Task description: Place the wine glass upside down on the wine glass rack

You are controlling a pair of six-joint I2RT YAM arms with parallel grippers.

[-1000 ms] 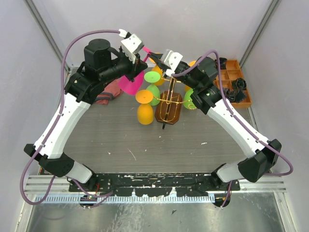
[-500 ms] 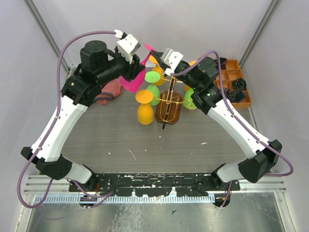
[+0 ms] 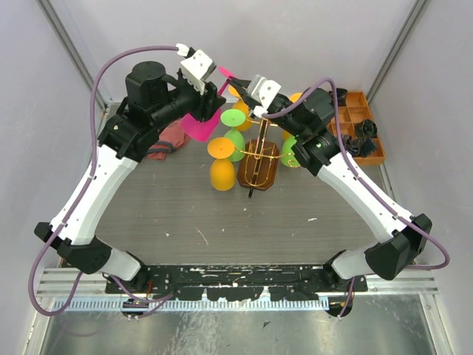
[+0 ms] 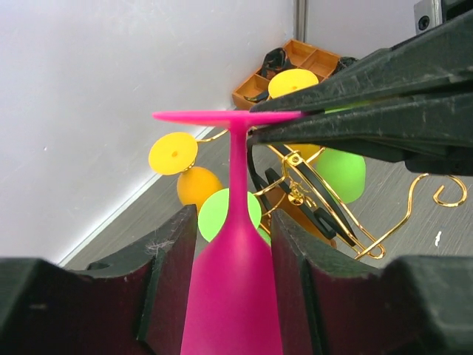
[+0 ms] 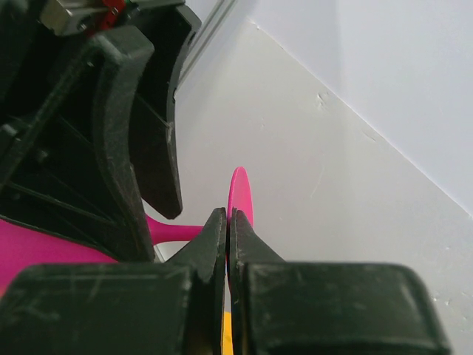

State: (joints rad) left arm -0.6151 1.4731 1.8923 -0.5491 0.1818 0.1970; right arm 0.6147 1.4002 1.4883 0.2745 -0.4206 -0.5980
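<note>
The pink wine glass (image 3: 196, 127) hangs in the air at the back, bowl toward the left arm and flat foot (image 4: 222, 117) toward the right arm. My right gripper (image 3: 238, 87) is shut on the rim of that foot (image 5: 240, 192), its fingers (image 4: 369, 111) pinching it edge-on. My left gripper (image 3: 209, 96) is open around the bowl (image 4: 233, 296), with a narrow gap showing on each side. The wine glass rack (image 3: 259, 159), gold wire on a dark oval base, stands just below and to the right of the glass, and its curled arms (image 4: 414, 200) show in the left wrist view.
Orange (image 3: 222, 174) and green (image 3: 235, 140) glasses stand around the rack, with another green one (image 3: 290, 151) at its right. An orange-brown compartment tray (image 3: 362, 126) sits at the back right. A red cloth (image 3: 168, 137) lies under the left arm. The back wall is close behind the grippers.
The left gripper has opened off the pink bowl and its arm has shifted slightly. The right gripper keeps its grip on the foot, and the glass has barely moved.
</note>
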